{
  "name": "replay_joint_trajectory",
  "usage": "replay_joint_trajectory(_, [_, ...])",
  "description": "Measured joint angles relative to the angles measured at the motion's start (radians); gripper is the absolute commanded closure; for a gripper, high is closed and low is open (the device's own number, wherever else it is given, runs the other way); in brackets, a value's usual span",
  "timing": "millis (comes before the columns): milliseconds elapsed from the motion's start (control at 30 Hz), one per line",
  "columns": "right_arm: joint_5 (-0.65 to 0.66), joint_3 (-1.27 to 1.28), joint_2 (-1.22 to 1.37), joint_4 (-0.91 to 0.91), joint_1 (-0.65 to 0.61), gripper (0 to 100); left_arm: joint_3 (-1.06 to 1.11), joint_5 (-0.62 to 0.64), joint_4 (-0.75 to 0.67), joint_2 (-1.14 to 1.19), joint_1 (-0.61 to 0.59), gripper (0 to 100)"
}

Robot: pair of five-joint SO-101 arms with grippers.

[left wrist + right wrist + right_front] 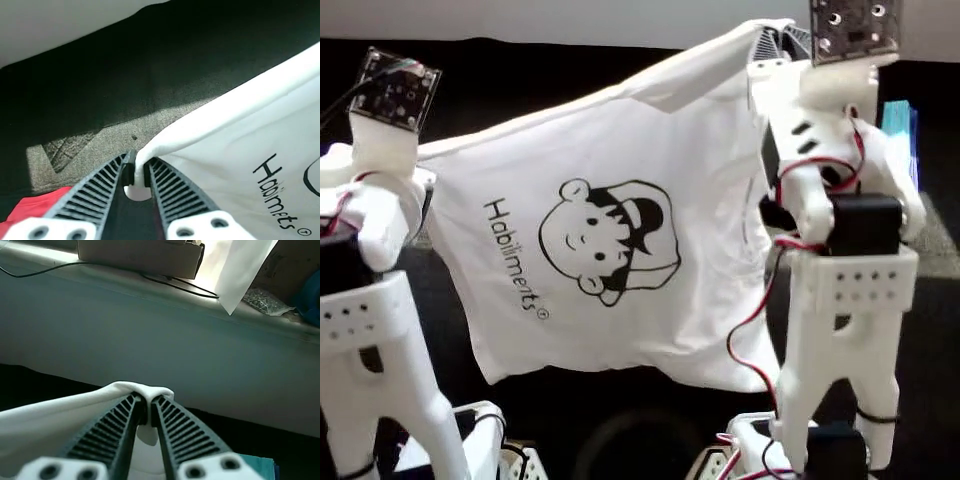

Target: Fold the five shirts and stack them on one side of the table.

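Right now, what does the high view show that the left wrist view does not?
High view: the whole shirt hung between the left arm and the right arm, with its face print. Left wrist view: the left gripper shut on a shirt corner, and a red cloth. Both: the white shirt and its black lettering.

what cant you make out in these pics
- High view: the white shirt hides whatever lies behind it; whether other shirts are there cannot be told.
- Left wrist view: a red thing is cut off by the picture's corner and the left gripper; what it is is unclear.
- High view: a blue thing is partly hidden by the right arm.
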Motion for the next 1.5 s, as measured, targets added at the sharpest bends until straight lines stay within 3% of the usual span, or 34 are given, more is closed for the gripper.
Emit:
replay_joint_trajectory(133, [0.000,-0.014,0.178,-0.135,-0.005,99.2,-0.069,0.000,-0.060,0.209,0.000,99])
replay_joint_trajectory(267, [-0.002,-0.172,0.356,-0.167,-0.006,99.2,-0.269,0.000,-0.064,0.413,0.002,99])
replay_joint_trajectory(467, [-0.002,-0.448,0.586,-0.157,-0.009,99.2,-0.626,0.000,0.072,0.690,0.029,99])
replay_joint_trajectory(833, [-0.002,-0.480,0.832,0.069,-0.029,99.2,-0.802,0.000,0.161,1.114,0.034,99])
replay_joint_trajectory(1033, [-0.002,-0.480,0.944,0.203,-0.032,99.2,-0.802,-0.002,0.198,1.194,0.034,99])
replay_joint_trajectory(1500, [-0.002,-0.643,0.976,0.663,-0.032,99.2,-0.802,0.000,0.486,1.237,0.034,99])
